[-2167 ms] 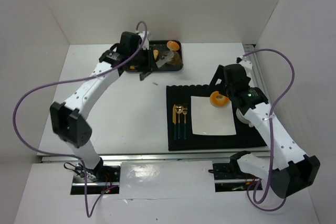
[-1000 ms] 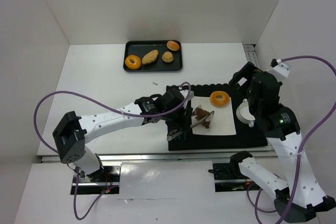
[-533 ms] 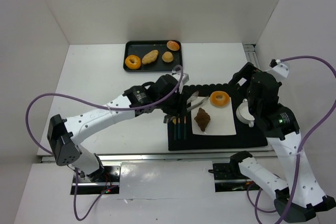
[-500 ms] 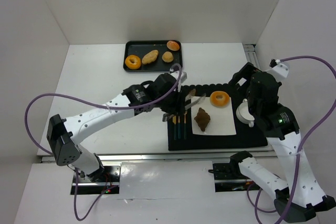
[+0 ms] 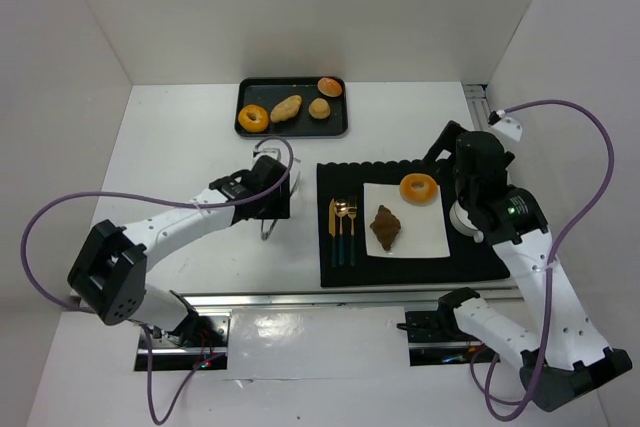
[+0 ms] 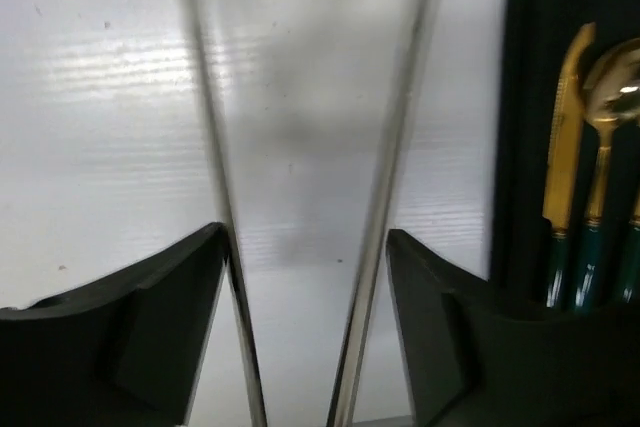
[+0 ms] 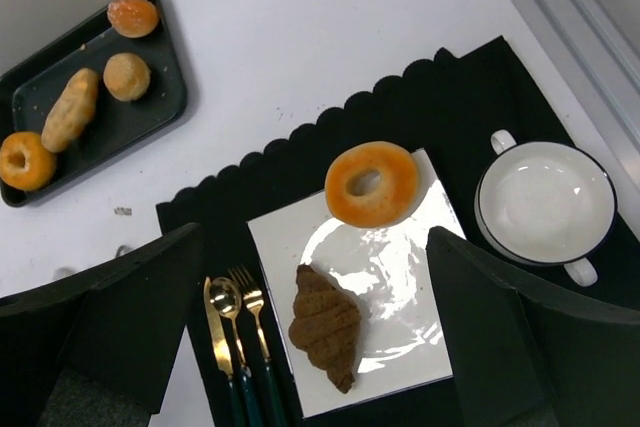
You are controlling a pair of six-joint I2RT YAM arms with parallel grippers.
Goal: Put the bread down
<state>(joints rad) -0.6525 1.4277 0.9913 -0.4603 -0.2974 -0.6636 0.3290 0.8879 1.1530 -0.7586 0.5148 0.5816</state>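
Observation:
A brown croissant (image 5: 385, 227) (image 7: 325, 325) lies loose on the white square plate (image 5: 425, 237) (image 7: 400, 277), with an orange bagel (image 5: 418, 188) (image 7: 372, 183) at the plate's far corner. My left gripper (image 5: 270, 205) (image 6: 305, 247) sits low over the bare table just left of the black placemat (image 5: 340, 272). It holds metal tongs (image 6: 215, 197), whose two arms stand spread with nothing between them. My right gripper (image 5: 455, 152) (image 7: 312, 237) hangs open high over the plate, holding nothing.
A black tray (image 5: 340, 127) (image 7: 165, 97) at the back holds several more breads. Gold cutlery (image 5: 343, 229) (image 7: 235, 337) (image 6: 590, 177) lies on the mat left of the plate. A white two-handled cup (image 5: 465, 215) (image 7: 545, 197) stands to the plate's right.
My left arm has pulled back from the plate to the table left of the mat. The croissant is now on the plate and the tongs have spread. The right arm shifted slightly.

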